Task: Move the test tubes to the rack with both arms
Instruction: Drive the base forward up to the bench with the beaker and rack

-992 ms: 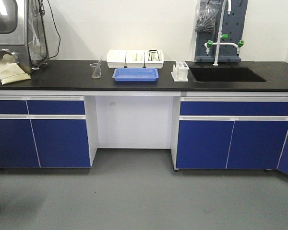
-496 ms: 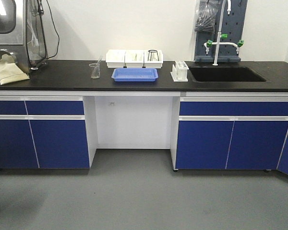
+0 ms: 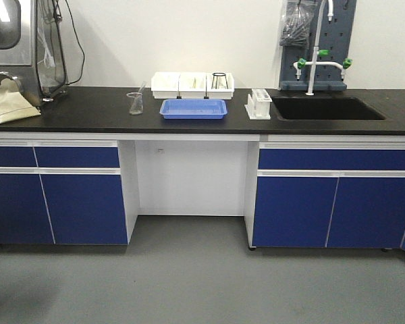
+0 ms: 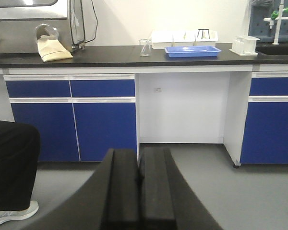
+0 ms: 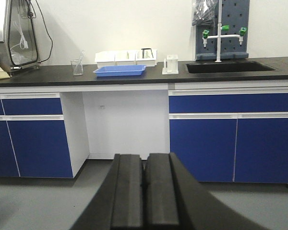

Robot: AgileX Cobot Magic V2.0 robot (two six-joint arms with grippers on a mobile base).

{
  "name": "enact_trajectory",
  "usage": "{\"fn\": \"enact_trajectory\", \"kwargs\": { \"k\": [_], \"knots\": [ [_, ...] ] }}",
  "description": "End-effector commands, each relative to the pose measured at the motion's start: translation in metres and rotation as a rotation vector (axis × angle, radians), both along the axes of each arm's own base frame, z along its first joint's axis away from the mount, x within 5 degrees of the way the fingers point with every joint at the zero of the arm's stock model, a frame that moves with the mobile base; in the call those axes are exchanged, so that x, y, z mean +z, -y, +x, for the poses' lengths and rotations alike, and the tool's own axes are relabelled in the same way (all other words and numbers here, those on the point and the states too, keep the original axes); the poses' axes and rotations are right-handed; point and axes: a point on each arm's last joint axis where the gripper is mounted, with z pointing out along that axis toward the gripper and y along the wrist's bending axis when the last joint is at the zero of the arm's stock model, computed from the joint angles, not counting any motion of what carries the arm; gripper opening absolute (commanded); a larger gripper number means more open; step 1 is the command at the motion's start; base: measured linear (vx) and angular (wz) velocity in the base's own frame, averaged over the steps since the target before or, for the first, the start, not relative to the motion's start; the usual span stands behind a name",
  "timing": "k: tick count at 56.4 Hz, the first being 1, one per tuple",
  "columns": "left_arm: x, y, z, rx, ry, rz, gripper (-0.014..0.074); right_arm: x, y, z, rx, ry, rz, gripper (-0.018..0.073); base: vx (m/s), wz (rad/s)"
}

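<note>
step: approach, robot stood well apart from counter [image 3: 81,109] | left gripper [image 4: 138,158]: jaws together, empty | right gripper [image 5: 145,160]: jaws together, empty | rack [image 3: 259,104]: sat on counter just beside sink [image 3: 327,108] | test tubes: possibly in blue tray [image 3: 189,117], too small to tell | advice: base should have squared up between tray and rack before either jaw opened

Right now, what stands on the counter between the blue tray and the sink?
Only the rack, standing right beside the sink; bare counter separates it from the blue tray. The exterior front view shows this best.
</note>
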Motion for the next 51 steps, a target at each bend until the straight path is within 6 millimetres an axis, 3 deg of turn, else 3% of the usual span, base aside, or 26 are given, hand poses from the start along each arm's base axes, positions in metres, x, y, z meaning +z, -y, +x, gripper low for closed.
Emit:
{"fn": "enact_trajectory", "kwargs": {
  "k": [1,51],
  "knots": [
    [0.0166,0.0009,-0.0023,-0.009,0.119,0.0,-0.0004,0.0031,0.0002,-0.0005,-0.004,0.076,0.0,-0.0009,0.19,0.09],
    [0.0166,0.0009,-0.0023,-0.009,0.119,0.0,-0.0004,0.0033,0.0002,-0.0006,-0.004,0.078,0.0,-0.0009,0.29,-0.01]
  ]
}}
